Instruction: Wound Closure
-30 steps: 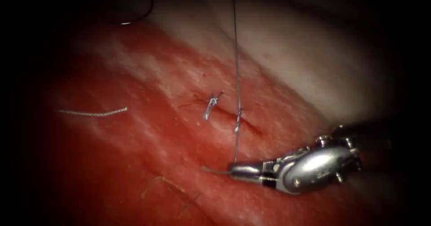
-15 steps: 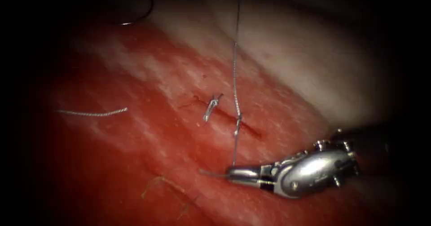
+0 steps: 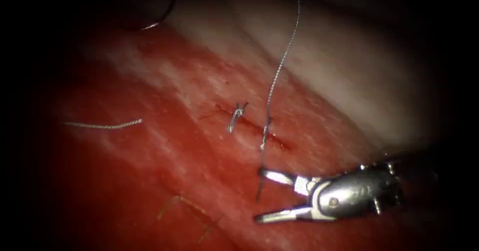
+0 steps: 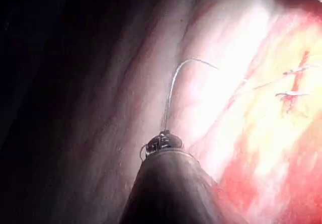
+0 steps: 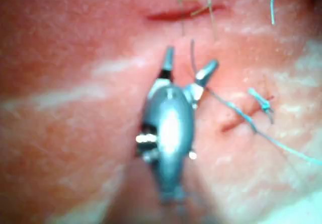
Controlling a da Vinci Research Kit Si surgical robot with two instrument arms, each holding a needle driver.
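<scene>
Your right tool (image 3: 259, 193) sits low and right of the cut (image 3: 252, 126), jaws spread wide and gripping nothing; the thread (image 3: 279, 66) passes just beside the upper jaw, its short tail hanging between the two jaws. In your right wrist view the same tool (image 5: 193, 58) shows both jaws parted with the thread (image 5: 236, 110) running past one of them. Your left tool (image 4: 162, 142) holds the thread (image 4: 173, 88) at its tip in the left wrist view, the strand curving up from it; can't tell how those jaws stand beyond that grip. From the second stitch (image 3: 265, 131) on the cut the thread climbs in a loose curve toward the top of the endoscope view. First stitch (image 3: 236, 116) sits knotted on the cut, further left. Needle (image 3: 154, 19) hangs far upper left of the cut, off the tissue (image 3: 164, 146), not in it, held by neither tool. Cut thread end (image 3: 102, 126) lies well left of the cut.
</scene>
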